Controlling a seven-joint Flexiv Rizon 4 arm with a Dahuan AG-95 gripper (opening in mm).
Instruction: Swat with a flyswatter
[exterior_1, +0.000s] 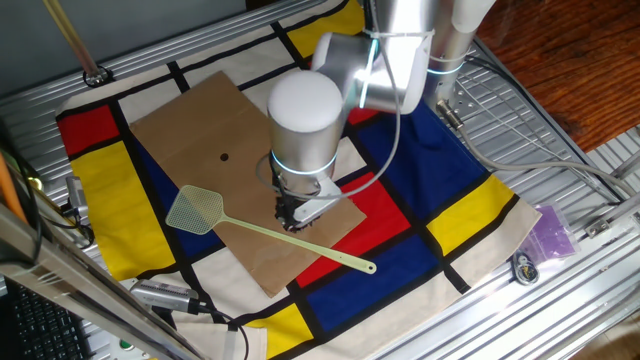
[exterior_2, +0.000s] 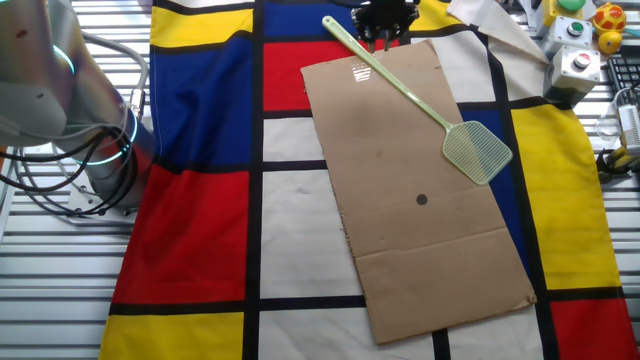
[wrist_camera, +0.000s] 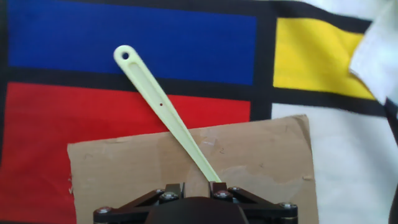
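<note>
The table (exterior_1: 600, 160) is a ribbed metal surface. Most of it is covered by a cloth (exterior_2: 200, 230) printed with red, blue, yellow and off-white rectangles separated by black bands.

A flat sheet of brown cardboard (exterior_2: 420, 250) lies on the middle of the cloth. It is rectangular, matte, creased across one end, and carries one small dark dot (exterior_2: 421, 199) near its centre.

The arm (exterior_1: 305, 110) is silver and white, with a rounded cylindrical wrist. It stands over the cardboard end that lies toward the blue and red panels.

The flyswatter (exterior_2: 420, 100) lies flat, diagonally across the cardboard. It is pale yellow-green plastic. The square mesh head (exterior_1: 195, 209) rests at the cardboard edge, overlapping the blue cloth panel toward the table side that holds the button boxes (exterior_2: 575, 45). The long thin handle runs under the wrist and off the opposite cardboard edge. Its widened end, with a round hanging hole (wrist_camera: 125, 55), lies on the blue panel, just beyond the black band.

The gripper (exterior_1: 297, 212) is black and sits low over the handle at mid-length. In the hand view the handle passes between the two finger bases, but the fingers are not clamped on it.

A small purple bag (exterior_1: 551, 232) lies on bare metal near a table corner. No containers are visible.
</note>
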